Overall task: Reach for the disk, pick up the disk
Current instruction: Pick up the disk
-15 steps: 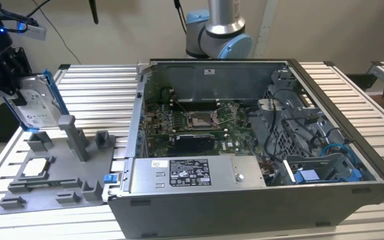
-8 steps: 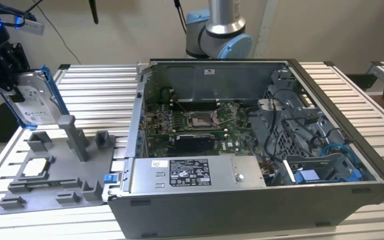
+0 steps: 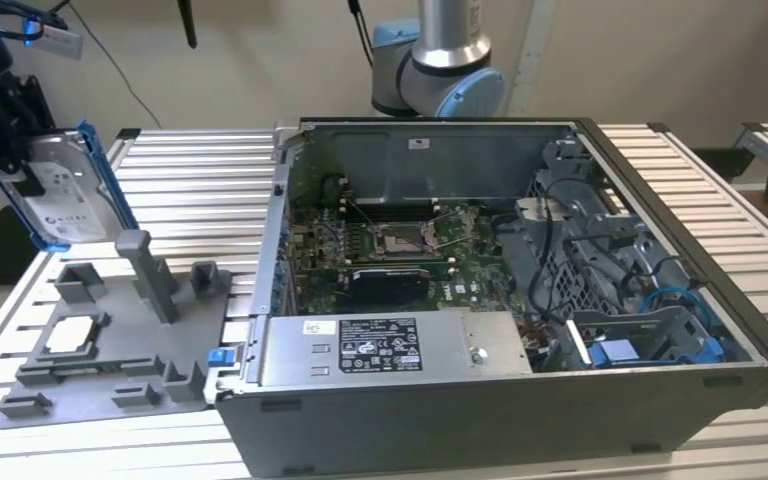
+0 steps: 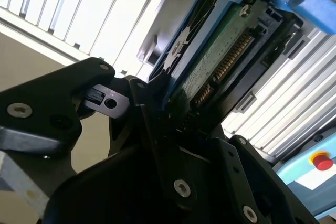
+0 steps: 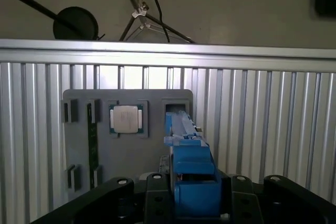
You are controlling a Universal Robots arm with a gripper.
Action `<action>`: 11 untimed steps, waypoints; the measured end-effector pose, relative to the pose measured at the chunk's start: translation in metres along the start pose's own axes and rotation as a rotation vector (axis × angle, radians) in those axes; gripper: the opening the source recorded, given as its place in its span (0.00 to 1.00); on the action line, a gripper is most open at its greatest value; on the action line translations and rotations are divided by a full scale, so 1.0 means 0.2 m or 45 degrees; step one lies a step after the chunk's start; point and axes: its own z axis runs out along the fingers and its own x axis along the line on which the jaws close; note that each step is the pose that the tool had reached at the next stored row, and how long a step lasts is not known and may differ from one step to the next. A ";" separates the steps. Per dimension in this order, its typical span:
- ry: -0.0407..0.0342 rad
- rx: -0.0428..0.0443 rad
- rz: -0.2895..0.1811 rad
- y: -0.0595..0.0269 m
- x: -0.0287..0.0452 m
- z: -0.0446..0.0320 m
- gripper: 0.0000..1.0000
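Hovering high at the exterior view's left, my wrist sits above the grey fixture tray (image 3: 104,345) on the slatted aluminium table (image 3: 197,180). The base of my arm (image 3: 438,70) stands at the back, behind the open computer case (image 3: 518,330). My claw (image 3: 17,150) is clamped tight on the disk (image 3: 71,205). I hold it nearly on edge and a little tilted, its white label towards the exterior camera and its blue bracket running round the rim. The disk hangs in the air over the tray, touching nothing but my fingers. In the second wrist view my black fingers (image 4: 157,114) pinch one end of it, and its green circuit board (image 4: 220,61) faces the lens. In the first wrist view the blue bracket (image 5: 191,166) rises between my fingers, with the tray (image 5: 126,156) below and a small silver chip (image 5: 126,118) seated in it.
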 end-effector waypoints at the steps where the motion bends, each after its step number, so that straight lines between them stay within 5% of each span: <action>1: 0.0000 0.000 0.000 0.000 0.000 -0.007 0.00; 11: 0.0000 0.000 0.000 -0.001 0.000 -0.073 0.00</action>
